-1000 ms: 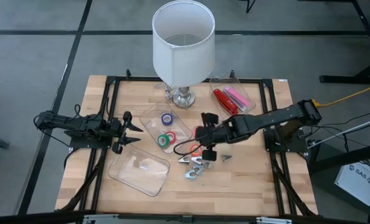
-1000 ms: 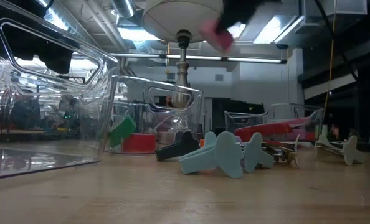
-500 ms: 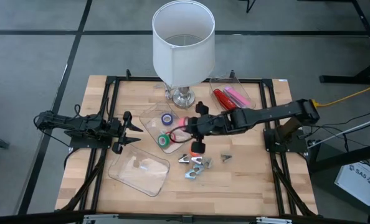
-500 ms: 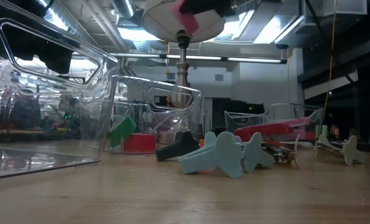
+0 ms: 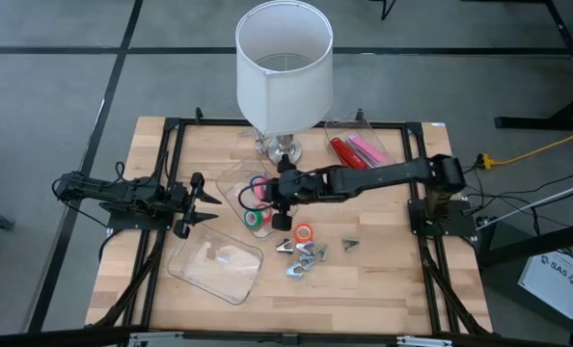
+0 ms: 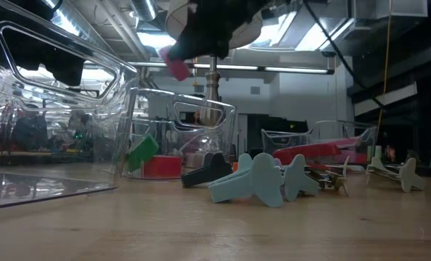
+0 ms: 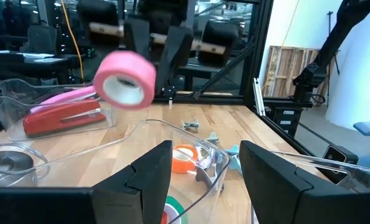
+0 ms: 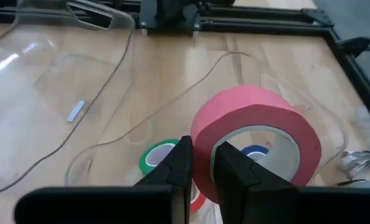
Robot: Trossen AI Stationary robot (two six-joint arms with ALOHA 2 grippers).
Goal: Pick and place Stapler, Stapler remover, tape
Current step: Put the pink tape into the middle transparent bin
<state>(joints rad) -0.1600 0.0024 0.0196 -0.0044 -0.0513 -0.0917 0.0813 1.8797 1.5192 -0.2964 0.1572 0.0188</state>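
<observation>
My right gripper [image 5: 270, 190] hangs over the clear tray [image 5: 231, 193] left of the lamp base, shut on a pink roll of tape [image 8: 253, 140]; the roll also shows in the left wrist view [image 7: 126, 78] and the low view [image 6: 175, 67]. Green tape [image 8: 155, 155] and blue tape [image 8: 255, 151] lie in that tray. An orange roll [image 5: 304, 232] and grey-blue staple removers [image 5: 301, 253] lie on the table. A red stapler [image 5: 347, 154] and a pink one lie in the far right tray. My left gripper [image 7: 203, 180] waits open at the left. My right gripper pinches the pink roll's wall [image 8: 203, 146] on one side of the ring, one finger [image 8: 235, 168] in the hole and the other outside. The fingers slant down from the table's right side. The roll hangs clear above the tray, tilted.
A tall white lamp [image 5: 285, 67] stands at the far middle, its base right behind the tape tray. An empty clear tray [image 5: 216, 262] lies near the front left. Black frame rails [image 5: 166, 183] run along the table's sides.
My right gripper has carried the pink roll toward the table's left and far side, from above the staple removers to above the tape tray. It has kept its height and tipped further downward. It has stayed shut on the roll.
</observation>
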